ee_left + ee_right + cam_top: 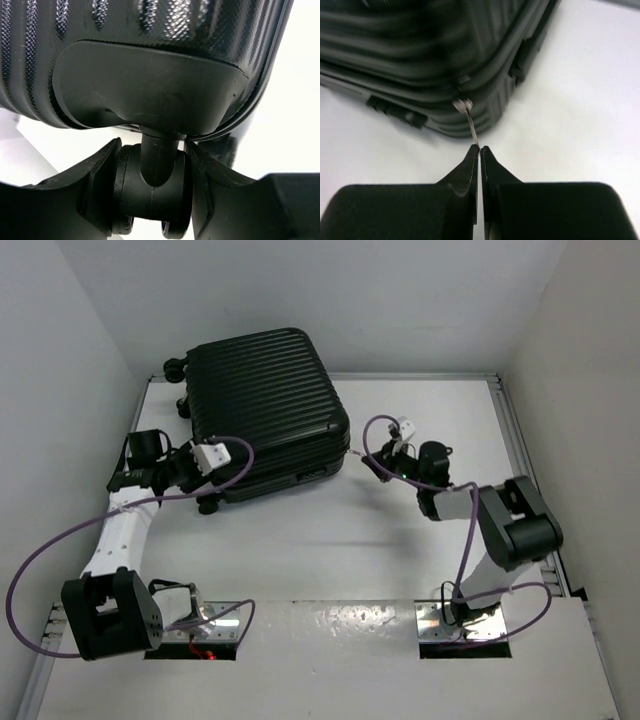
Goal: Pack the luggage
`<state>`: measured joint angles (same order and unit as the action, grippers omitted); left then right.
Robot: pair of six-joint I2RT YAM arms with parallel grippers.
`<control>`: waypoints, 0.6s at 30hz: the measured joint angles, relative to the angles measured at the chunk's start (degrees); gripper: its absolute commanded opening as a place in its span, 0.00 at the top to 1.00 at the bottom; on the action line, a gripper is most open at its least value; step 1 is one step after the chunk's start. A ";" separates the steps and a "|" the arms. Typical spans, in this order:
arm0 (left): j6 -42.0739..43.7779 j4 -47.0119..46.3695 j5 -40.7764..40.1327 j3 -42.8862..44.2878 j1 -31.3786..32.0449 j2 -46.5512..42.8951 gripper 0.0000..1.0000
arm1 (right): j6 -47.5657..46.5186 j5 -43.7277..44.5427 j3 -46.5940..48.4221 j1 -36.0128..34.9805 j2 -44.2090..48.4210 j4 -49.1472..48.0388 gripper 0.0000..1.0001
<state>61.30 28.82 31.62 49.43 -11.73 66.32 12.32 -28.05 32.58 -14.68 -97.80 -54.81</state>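
Observation:
The luggage (265, 405) is a large black ribbed suitcase lying shut on the white table (330, 540). My left gripper (203, 495) is at its near left corner. In the left wrist view the gripper (152, 150) is shut on a small black wheel (150, 200) under the shell (150, 60), one finger pressed on each side. My right gripper (362, 462) is at the near right corner. In the right wrist view the gripper (479, 147) is shut on the thin metal zipper pull (470, 120), which hangs from the suitcase's corner (420, 50).
Two more wheels (175, 368) stick out at the far left of the suitcase. White walls enclose the table at the back and on both sides. A metal rail (512, 440) runs along the right edge. Purple cables (60, 540) loop beside both arms.

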 measured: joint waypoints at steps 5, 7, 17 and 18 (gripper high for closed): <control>6.71 -2.45 -0.92 -2.80 0.00 -1.99 1.00 | -0.15 0.79 -9.66 1.40 9.99 2.99 1.00; 8.15 -2.91 -1.27 -3.13 0.00 -2.05 1.00 | -0.83 0.31 -11.17 -0.79 11.89 4.20 0.93; 13.60 -2.10 -0.74 -2.34 -2.05 1.49 1.00 | -4.07 -4.59 -8.00 -5.05 10.54 13.07 0.04; 14.21 -1.99 -0.61 -2.34 -2.56 1.66 1.00 | -4.33 -4.74 -7.13 -4.92 9.49 13.38 0.00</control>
<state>75.50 26.83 31.00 47.09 -14.28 67.99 7.99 -32.80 25.45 -19.59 -88.31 -41.43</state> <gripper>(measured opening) 0.529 0.925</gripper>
